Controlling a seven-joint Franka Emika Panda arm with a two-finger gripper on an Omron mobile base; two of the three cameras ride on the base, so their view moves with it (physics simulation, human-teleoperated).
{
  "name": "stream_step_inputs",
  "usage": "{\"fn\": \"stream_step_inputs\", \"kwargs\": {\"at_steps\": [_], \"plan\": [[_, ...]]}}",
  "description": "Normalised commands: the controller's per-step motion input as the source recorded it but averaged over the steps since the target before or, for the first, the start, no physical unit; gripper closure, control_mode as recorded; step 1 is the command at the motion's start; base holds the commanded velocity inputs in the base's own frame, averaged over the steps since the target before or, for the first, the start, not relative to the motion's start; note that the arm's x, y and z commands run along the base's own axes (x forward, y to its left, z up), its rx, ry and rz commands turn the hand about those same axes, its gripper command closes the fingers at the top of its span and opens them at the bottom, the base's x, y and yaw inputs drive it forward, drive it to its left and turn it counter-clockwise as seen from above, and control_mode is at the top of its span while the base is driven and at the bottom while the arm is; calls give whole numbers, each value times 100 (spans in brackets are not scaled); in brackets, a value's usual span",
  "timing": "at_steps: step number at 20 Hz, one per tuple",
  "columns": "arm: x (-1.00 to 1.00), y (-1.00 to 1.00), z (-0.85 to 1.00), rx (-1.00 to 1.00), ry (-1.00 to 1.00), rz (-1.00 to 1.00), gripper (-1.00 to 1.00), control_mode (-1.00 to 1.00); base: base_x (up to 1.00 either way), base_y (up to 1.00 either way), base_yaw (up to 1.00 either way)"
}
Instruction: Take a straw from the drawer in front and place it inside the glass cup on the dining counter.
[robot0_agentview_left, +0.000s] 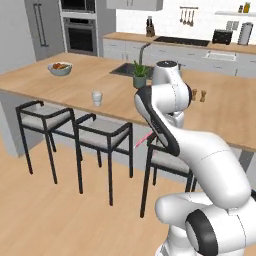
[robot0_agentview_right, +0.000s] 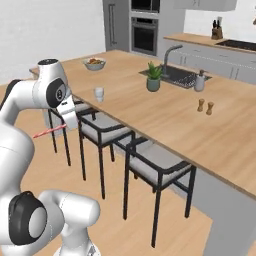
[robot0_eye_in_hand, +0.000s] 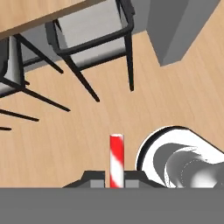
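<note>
Red and white stripes mark the straw (robot0_eye_in_hand: 116, 160) in the hand view, where it rises from the bottom centre of the frame, pinched between the 2 dark fingertips (robot0_eye_in_hand: 95, 180) of the gripper (robot0_eye_in_hand: 114, 181); the jaws stand narrow, closed on the straw. Behind it in that view lie the light wood floor (robot0_eye_in_hand: 183, 96) and the black-framed stools (robot0_eye_in_hand: 94, 30) in the upper left.

In the left base view the straw (robot0_agentview_left: 142, 140) shows as a short pink sliver at centre frame, poking out left of the white arm (robot0_agentview_left: 165, 107), below the edge of the dining counter (robot0_agentview_left: 60, 95). In the right base view it (robot0_agentview_right: 49, 131) slants at the left of the frame, just beside the gripper (robot0_agentview_right: 67, 123), out over the floor and well apart from the counter top.

The glass cup (robot0_agentview_left: 97, 98) stands upright on the dining counter, left of centre in the left base view, near the counter's front edge above the stools (robot0_agentview_left: 100, 135). In the right base view the cup (robot0_agentview_right: 99, 94) sits at upper centre-left. Farther back on the same top are a bowl of fruit (robot0_agentview_left: 60, 68), a small potted plant (robot0_agentview_left: 140, 75) beside the dark sink (robot0_agentview_left: 125, 69), and 2 brown shakers (robot0_agentview_right: 205, 106) toward the right.
</note>
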Motion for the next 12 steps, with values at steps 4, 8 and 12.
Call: {"fn": "stream_step_inputs", "kwargs": {"at_steps": [4,8,12], "plan": [[0,0,0,0,0,0,100,100,47,100,-42],[0,0,0,0,0,0,100,100,46,100,-42],[0,0,0,0,0,0,100,100,43,100,-41]]}}
